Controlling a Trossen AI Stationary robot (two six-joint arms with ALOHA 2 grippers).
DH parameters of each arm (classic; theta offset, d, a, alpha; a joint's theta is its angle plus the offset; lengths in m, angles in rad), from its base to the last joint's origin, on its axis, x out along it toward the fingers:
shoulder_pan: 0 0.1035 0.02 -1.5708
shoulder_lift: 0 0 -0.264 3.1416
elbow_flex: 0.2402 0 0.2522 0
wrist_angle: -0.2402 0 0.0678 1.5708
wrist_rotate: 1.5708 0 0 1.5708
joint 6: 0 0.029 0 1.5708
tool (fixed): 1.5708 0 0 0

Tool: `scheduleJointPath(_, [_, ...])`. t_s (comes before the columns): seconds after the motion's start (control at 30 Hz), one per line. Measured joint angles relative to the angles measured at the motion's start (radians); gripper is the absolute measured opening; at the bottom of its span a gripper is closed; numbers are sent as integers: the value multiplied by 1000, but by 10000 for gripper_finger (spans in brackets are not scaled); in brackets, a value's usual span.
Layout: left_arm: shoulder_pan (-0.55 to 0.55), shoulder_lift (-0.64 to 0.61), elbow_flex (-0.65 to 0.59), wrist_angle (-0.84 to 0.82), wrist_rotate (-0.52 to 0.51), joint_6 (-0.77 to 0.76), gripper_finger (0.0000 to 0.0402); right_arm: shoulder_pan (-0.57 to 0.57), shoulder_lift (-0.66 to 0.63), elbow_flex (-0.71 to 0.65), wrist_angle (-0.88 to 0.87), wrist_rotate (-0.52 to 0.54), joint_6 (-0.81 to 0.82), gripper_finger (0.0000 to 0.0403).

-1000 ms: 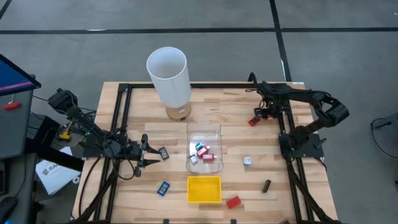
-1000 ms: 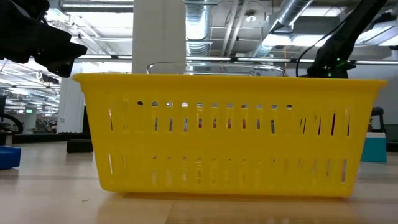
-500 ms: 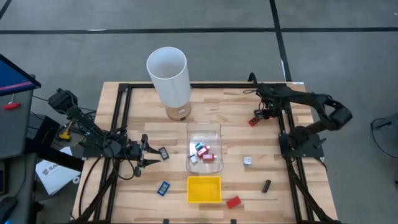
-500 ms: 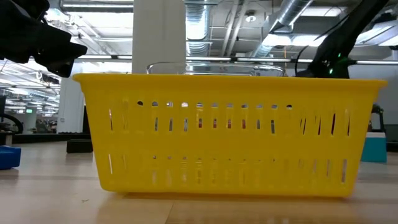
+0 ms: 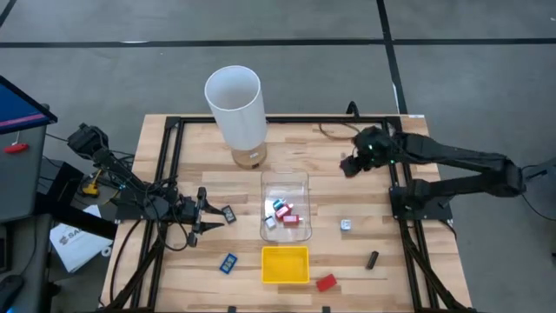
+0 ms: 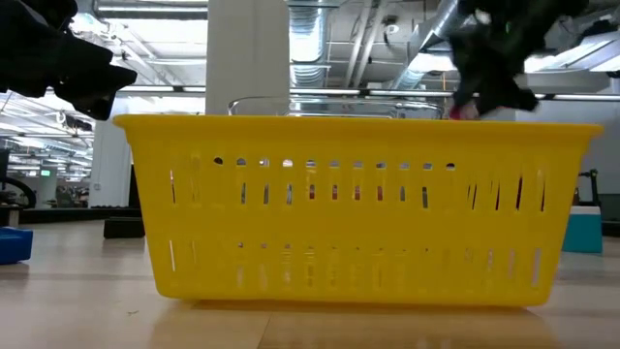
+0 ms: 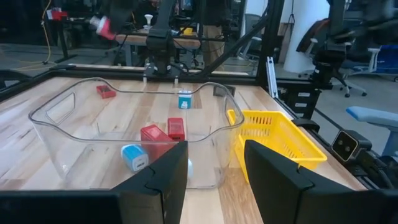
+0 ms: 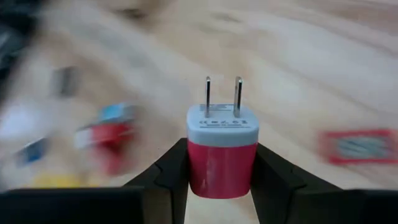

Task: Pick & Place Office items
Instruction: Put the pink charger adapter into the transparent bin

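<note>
My right gripper [image 5: 350, 163] hangs above the table's far right part, shut on a red charger plug [image 8: 222, 158] with a pale face and two prongs. In the low view it shows high at the right [image 6: 484, 68]. My left gripper [image 7: 214, 174] waits open and level at the table's left, pointing at the clear bin [image 5: 285, 207], with a small dark item [image 5: 228, 213] lying just ahead of it. The bin holds red, blue and white items [image 7: 158, 140]. More items lie loose on the wood: blue [image 5: 228, 263], white [image 5: 346, 224], black [image 5: 373, 259], red [image 5: 327, 282]. My right gripper pinches the plug's red body [image 8: 198, 165] by two opposite sides between its two fingers. The pale face and prongs [image 8: 222, 96] point away from the gripper, beyond the fingertips. The fingers slant down from above, and the plug is lifted clear of the table.
A yellow slotted tray [image 5: 285, 264] stands at the near edge, just in front of the clear bin. A tall white cylinder [image 5: 234, 109] stands at the far side, left of centre. Black frame rails [image 5: 165, 165] run along both table sides.
My right gripper has risen from the tabletop at the far right with the red plug, which now hangs clear of the wood. The gripper has tipped to point more steeply down, and the arm has swung and stretched out behind it. The left arm has kept still.
</note>
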Motion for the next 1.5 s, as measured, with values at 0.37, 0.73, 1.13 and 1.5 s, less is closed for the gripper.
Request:
scheduleJointPath(0.37, [0, 0, 0, 30, -2, 36, 154, 287, 312, 227, 135, -6, -32, 121])
scheduleJointPath(0.73, [0, 0, 0, 27, -3, 38, 154, 229, 749, 607, -42, -120, -241, 121])
scheduleJointPath(1.13, [0, 0, 0, 14, -3, 31, 154, 199, 968, 715, -47, -270, -321, 121])
scheduleJointPath(1.5, [0, 0, 0, 13, -3, 30, 154, 312, 976, 715, 40, -278, -265, 121])
